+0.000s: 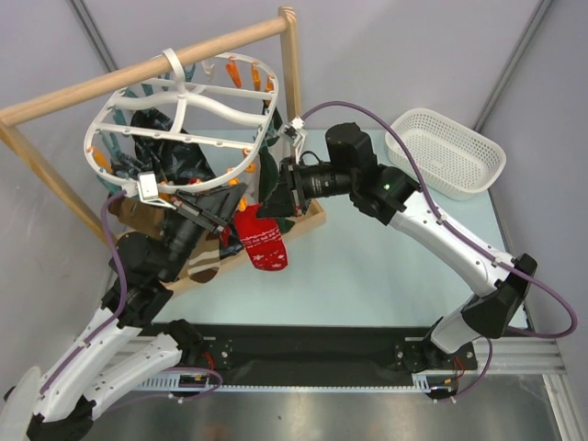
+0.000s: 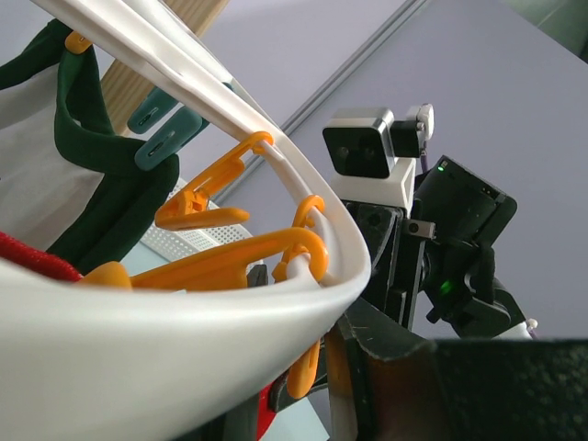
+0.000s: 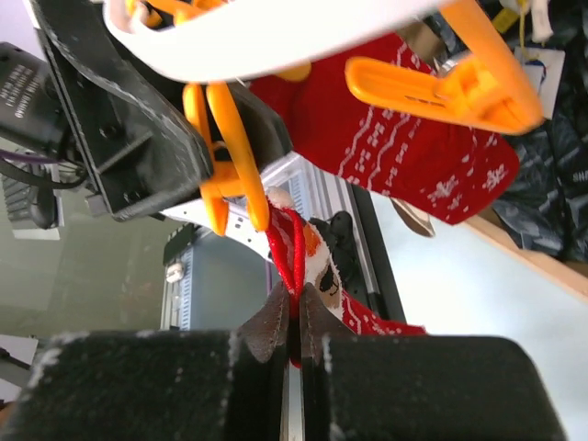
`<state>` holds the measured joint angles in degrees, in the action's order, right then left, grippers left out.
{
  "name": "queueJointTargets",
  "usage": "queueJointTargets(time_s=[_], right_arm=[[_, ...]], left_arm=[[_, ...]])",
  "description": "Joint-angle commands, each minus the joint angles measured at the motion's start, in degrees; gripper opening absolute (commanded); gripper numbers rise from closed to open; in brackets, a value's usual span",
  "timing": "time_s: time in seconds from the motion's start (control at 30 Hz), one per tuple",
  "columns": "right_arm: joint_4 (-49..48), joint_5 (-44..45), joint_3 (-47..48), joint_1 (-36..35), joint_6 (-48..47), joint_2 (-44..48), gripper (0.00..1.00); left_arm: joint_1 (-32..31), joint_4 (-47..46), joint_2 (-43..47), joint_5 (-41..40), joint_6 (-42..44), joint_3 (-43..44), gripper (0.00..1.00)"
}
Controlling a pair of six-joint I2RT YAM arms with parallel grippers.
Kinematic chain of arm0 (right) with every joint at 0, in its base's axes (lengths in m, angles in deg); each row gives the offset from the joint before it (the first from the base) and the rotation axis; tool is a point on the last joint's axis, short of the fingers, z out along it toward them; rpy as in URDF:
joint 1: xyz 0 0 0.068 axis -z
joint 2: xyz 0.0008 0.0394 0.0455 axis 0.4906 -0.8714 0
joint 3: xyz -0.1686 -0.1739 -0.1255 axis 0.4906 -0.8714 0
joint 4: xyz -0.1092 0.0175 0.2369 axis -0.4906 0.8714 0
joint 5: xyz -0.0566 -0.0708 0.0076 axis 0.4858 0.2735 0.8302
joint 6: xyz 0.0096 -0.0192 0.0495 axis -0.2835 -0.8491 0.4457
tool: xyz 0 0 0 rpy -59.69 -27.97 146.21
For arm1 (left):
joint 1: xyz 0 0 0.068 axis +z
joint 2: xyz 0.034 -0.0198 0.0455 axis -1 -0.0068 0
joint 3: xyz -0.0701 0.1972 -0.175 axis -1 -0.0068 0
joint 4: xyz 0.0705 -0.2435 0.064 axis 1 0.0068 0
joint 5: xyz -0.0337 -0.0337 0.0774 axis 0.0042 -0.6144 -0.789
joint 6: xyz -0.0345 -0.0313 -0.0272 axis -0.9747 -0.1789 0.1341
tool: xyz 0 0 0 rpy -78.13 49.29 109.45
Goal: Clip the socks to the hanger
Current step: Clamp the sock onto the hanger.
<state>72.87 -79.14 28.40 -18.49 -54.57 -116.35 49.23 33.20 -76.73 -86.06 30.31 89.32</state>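
Near the end, by the look of it: the hanger (image 2: 184, 340) hangs from the wooden pole (image 1: 138, 73), and dark socks (image 1: 165, 161) already dangle under its far side, one apparently caught beside a teal clip (image 2: 165, 138). The job in hand is the red sock (image 1: 264, 243), which hangs just below the hanger's near rim, between the two arms. The right gripper (image 3: 292, 317) has its fingers pressed tight together on the sock's thin red edge, holding it up so that it touches the tip of an orange clip (image 3: 225, 156). The left gripper (image 1: 216, 211) sits at that same clip with its fingers narrowed around the clip's upper end, seemingly squeezing it, though the view is cluttered. Whether the edge is inside the clip's mouth yet I cannot tell, so this sock counts as not yet clipped. More red fabric shows past the clip in the right wrist view; it may be the same sock or another. A brown sock (image 1: 207, 262) already hangs from the hanger, above the rack's base (image 1: 308, 219). Several orange clips along the rim carry nothing.
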Motion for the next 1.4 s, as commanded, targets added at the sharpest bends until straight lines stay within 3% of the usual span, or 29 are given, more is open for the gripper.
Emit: queueJointTargets(time_s=[0.0,1.37], right_arm=[[-2.8,-3.0,3.5,0.4,2.1,-0.8,0.00],[-21.7,-11.6,-7.0,2.3,16.0,2.2,0.00]], left_arm=[[0.0,3.9,-1.4,4.0,-2.1,-0.9,0.00],[-0.1,4.1,-1.2,3.3,-1.5,-0.7,0.00]])
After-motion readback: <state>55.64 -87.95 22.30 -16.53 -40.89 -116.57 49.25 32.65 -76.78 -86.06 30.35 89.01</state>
